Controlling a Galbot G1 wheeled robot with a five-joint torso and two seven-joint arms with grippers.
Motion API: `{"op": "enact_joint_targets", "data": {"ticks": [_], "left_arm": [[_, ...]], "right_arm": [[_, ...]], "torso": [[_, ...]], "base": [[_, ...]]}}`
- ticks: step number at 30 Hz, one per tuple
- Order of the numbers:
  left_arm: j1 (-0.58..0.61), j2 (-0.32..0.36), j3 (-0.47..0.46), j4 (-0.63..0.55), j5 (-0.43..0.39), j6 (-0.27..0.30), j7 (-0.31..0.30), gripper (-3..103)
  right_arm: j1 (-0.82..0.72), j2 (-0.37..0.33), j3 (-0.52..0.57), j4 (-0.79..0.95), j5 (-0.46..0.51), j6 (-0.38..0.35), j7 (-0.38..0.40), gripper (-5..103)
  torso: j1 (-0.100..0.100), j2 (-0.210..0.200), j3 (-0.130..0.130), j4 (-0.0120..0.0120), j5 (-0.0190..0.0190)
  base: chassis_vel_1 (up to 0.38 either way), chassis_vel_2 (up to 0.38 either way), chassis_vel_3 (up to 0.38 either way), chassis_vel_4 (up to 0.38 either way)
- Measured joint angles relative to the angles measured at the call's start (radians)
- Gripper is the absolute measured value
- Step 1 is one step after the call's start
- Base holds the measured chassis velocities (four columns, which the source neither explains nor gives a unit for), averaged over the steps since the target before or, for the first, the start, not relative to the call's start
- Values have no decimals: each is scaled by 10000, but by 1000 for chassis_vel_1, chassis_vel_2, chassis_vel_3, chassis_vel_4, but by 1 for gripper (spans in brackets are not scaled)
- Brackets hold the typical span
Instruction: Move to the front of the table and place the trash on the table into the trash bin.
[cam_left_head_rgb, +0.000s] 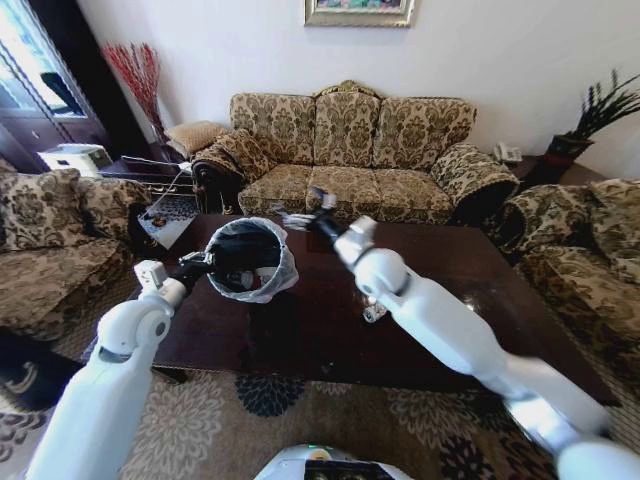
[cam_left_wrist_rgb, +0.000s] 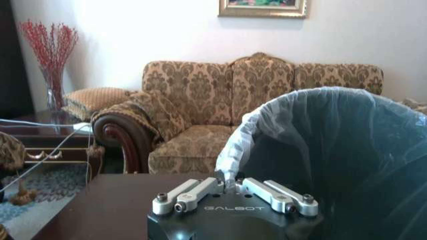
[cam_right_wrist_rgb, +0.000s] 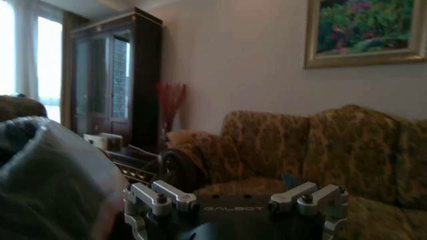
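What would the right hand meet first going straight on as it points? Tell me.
Probably the sofa: the right hand aims at its cushions. The trash bin and its bag lie close beside that line, and depth is unclear.

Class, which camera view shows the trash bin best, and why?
The head view: the whole trash bin with its ruffled liner shows, held at the rim by the left hand above the table. The left wrist view shows one wall close up; the right wrist view, a blurred edge.
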Motion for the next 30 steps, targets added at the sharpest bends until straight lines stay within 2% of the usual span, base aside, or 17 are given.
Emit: {"op": "enact_joint_targets", "data": {"ticks": [1, 2, 4, 5, 8, 9, 11, 12, 20, 21, 30], "left_arm": [[1, -77, 31, -21, 20, -23, 2, 0], [1, -77, 31, -21, 20, -23, 2, 0], [7, -238, 99, -40, 49, -84, 27, 0], [7, -238, 99, -40, 49, -84, 27, 0], [110, -279, 118, -42, 59, -229, 79, 0], [110, -279, 118, -42, 59, -229, 79, 0], [125, -259, 114, -42, 16, -244, 110, 0], [127, -252, 112, -42, 7, -244, 113, 0], [200, -308, 223, -131, 0, -245, 130, 0], [210, -335, 234, -145, 2, -244, 132, 0], [250, -431, 275, -256, -95, -190, 108, 0]], "right_arm": [[-737, -155, 547, 29, -35, -64, 112, 100], [-737, -155, 547, 29, -35, -64, 112, 100], [-2569, -275, 1576, 31, -142, -136, 570, 100], [-2569, -275, 1576, 31, -142, -136, 570, 100], [-5147, 138, 3126, 365, -810, -49, 813, 100], [-5147, 138, 3126, 365, -810, -49, 813, 100], [-6519, 556, 3840, 576, -1248, 191, 674, 100], [-6738, 656, 3938, 562, -1346, 274, 644, 100], [-6767, 1322, 4151, -178, -1632, 541, 362, 100], [-6709, 1395, 4055, -190, -1623, 530, 479, 103], [-6528, 1946, 3068, -827, -1574, 941, 1886, 97]], "torso": [[-1, 0, -1, 1, -3], [-1, 0, -1, 1, -3], [0, -1, 1, -4, 3], [0, -1, 1, -4, 3], [-1, 0, 0, -5, -3], [-1, 0, 0, -5, -3], [-3, 0, -1, -4, -4], [-3, 1, -1, -3, -5], [1, 0, 1, 3, -6], [1, 0, 1, 4, -6], [1, 0, 2, 1, -3]], "base": [[0, 0, 0, 0], [0, 0, 0, 0], [0, 0, 0, 0], [0, 0, 0, 0], [0, 0, 0, 0], [0, 0, 0, 0], [0, 0, 0, 0], [0, 0, 0, 0], [0, 0, 0, 0], [0, 0, 0, 0], [0, 0, 0, 0]]}}
